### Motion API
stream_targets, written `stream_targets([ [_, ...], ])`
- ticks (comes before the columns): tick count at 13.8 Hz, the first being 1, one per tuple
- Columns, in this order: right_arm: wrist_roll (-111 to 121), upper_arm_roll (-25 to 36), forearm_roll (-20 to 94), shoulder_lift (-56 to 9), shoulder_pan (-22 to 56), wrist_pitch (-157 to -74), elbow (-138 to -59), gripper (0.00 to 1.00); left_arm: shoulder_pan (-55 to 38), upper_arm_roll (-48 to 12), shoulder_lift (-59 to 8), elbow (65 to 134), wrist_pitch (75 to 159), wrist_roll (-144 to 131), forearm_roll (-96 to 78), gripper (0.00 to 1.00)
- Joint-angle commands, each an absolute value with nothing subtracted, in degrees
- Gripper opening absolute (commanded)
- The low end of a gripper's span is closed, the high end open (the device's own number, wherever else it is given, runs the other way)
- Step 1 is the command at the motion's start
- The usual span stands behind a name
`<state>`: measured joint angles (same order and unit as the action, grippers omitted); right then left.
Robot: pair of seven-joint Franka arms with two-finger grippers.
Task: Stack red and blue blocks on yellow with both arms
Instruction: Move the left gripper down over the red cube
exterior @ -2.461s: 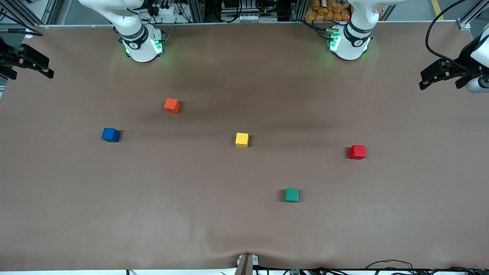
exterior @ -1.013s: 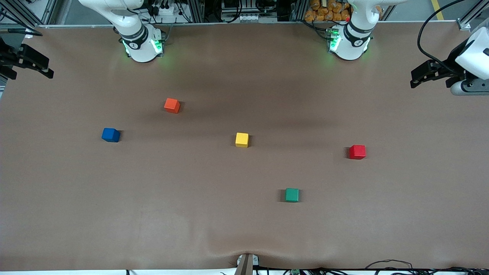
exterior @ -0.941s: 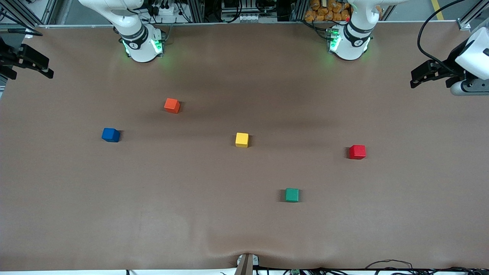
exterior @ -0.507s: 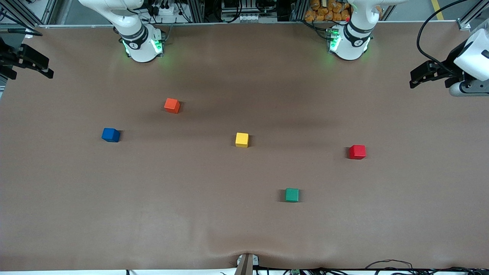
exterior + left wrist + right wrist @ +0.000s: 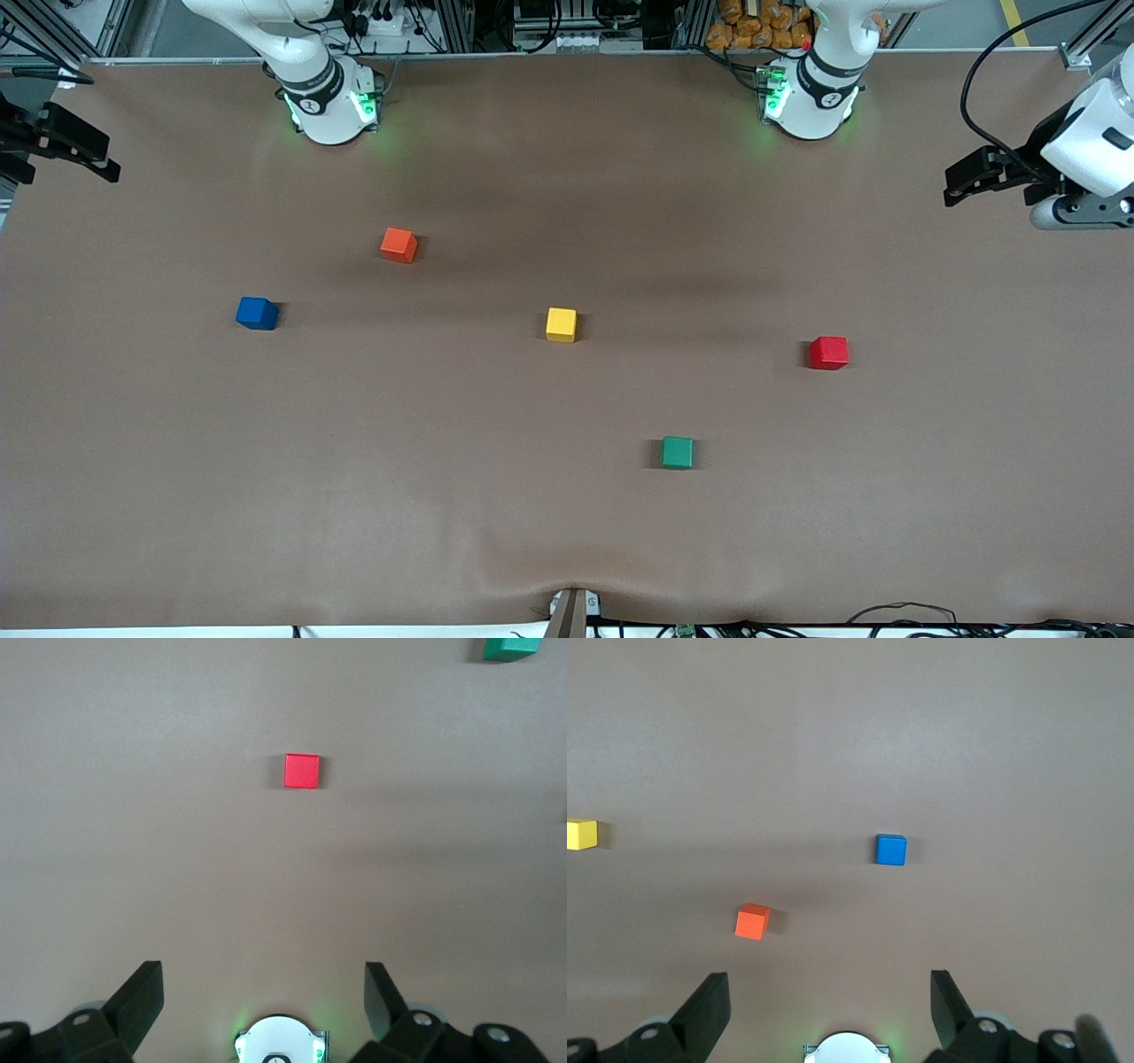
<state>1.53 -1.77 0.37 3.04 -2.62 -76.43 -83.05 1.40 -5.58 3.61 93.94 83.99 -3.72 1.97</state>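
Observation:
The yellow cube [image 5: 561,324] sits mid-table; it also shows in the right wrist view [image 5: 581,834]. The red cube [image 5: 829,352] lies toward the left arm's end and shows in the left wrist view [image 5: 301,771]. The blue cube [image 5: 257,313] lies toward the right arm's end and shows in the right wrist view [image 5: 890,850]. My left gripper [image 5: 961,180] is open and empty, high over the table's left-arm end [image 5: 263,988]. My right gripper [image 5: 84,155] is open and empty, high over the right-arm end [image 5: 830,992].
An orange-red cube [image 5: 399,245] lies nearer the table's middle than the blue cube; it shows in the right wrist view [image 5: 752,921]. A green cube [image 5: 677,452] lies nearer the front camera than the yellow one, and shows in the left wrist view [image 5: 511,648].
My left gripper has crept inward over the table from its end. The right gripper and all cubes have stayed put.

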Motion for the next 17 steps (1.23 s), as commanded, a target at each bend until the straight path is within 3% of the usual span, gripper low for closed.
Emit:
stream_targets([
  [1,1.1,-2.4,1.2,3.2,-3.8,-76.1,-82.9,1.0,2.2,-5.7,3.6,95.7,85.1,-4.1,1.2,1.0],
  [10,1.1,-2.4,1.3,3.2,-3.8,-76.1,-82.9,1.0,2.8,-5.7,3.3,111.2,104.7,-4.2,1.1,1.0],
  [17,1.0,-2.4,1.3,3.1,-4.2,-75.9,-83.0,1.0,3.0,-5.7,-6.2,112.9,113.1,-4.2,1.2,1.0],
])
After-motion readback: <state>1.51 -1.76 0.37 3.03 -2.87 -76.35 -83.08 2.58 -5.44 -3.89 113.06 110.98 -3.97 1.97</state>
